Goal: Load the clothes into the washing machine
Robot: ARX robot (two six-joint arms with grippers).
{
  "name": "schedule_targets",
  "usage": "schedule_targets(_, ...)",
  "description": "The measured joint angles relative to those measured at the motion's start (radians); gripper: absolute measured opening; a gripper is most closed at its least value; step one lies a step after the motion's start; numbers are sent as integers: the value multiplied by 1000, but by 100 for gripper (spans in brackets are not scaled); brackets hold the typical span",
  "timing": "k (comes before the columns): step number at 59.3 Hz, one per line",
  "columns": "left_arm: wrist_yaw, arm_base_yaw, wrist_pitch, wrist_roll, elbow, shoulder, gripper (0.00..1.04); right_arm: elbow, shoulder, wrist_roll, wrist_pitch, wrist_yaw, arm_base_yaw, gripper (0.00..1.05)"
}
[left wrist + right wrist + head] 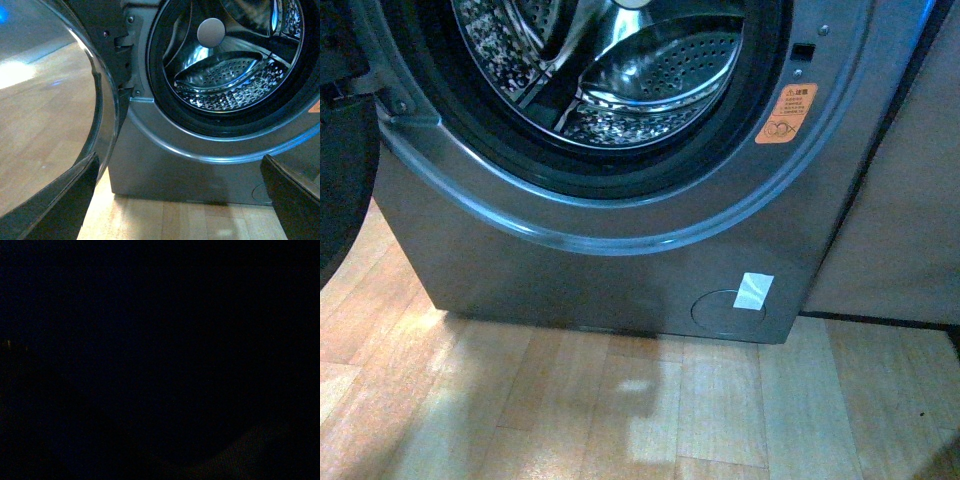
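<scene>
The grey washing machine (620, 270) fills the front view, its porthole open onto the shiny perforated steel drum (650, 70). An orange warning sticker (786, 112) sits right of the opening. The left wrist view shows the same machine (165, 170) and drum (225, 85), with the open door's curved glass (100, 100) to one side. My left gripper (182, 200) is open and empty, its dark fingers (55, 205) wide apart, low in front of the machine's base. The right wrist view is dark. The clothes are out of view. Neither arm shows in the front view.
A light wooden floor (620, 410) lies in front of the machine. A plain grey panel (910, 200) stands to its right. A white tape strip (753, 290) sits by a round cover on the machine's base. The dark door edge (340, 150) shows at far left.
</scene>
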Motion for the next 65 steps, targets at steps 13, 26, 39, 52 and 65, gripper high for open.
schedule_targets(13,0,0,0,0,0,0,98,-11,3,3,30,3,-4,93)
schedule_targets(26,0,0,0,0,0,0,98,-47,-6,36,97,-5,-12,62)
schedule_targets(39,0,0,0,0,0,0,98,-122,-51,77,179,-15,-19,26)
schedule_targets(52,0,0,0,0,0,0,98,-235,-144,103,289,-35,-34,12)
schedule_targets(65,0,0,0,0,0,0,98,-363,-300,101,394,-93,-57,12)
